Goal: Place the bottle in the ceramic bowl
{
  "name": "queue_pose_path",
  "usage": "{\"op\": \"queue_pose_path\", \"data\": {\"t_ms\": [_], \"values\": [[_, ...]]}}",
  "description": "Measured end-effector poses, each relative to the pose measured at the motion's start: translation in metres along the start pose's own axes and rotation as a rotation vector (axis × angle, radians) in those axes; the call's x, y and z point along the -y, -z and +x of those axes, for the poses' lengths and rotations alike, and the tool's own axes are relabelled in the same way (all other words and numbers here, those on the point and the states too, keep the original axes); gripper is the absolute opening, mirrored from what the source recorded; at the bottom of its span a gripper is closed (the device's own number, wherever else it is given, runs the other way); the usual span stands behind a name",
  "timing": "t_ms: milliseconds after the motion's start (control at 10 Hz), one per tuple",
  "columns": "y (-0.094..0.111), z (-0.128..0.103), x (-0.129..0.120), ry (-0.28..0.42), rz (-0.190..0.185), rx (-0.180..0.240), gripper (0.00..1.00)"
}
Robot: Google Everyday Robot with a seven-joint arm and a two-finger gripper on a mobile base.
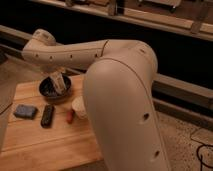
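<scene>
The ceramic bowl (50,90), dark and glossy, sits at the back left of the wooden table (45,145). My gripper (60,83) reaches down from the pale arm (70,50) and hangs right over the bowl's right half. A slim pale whitish shape below its tip, seemingly the bottle (57,84), stands tilted just inside the bowl's rim. The gripper is clear of it.
A white cup (78,106) stands right of the bowl, with a small red item (70,116) in front of it. A black flat bar (47,115) and a blue pad (25,111) lie left. My bulky arm link (125,110) blocks the table's right side.
</scene>
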Motion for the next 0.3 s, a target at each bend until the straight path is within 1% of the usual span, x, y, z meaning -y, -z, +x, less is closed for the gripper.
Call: {"op": "queue_pose_path", "data": {"t_ms": [300], "values": [[-0.0002, 0.0007, -0.0035, 0.004, -0.003, -0.001, 0.60]]}}
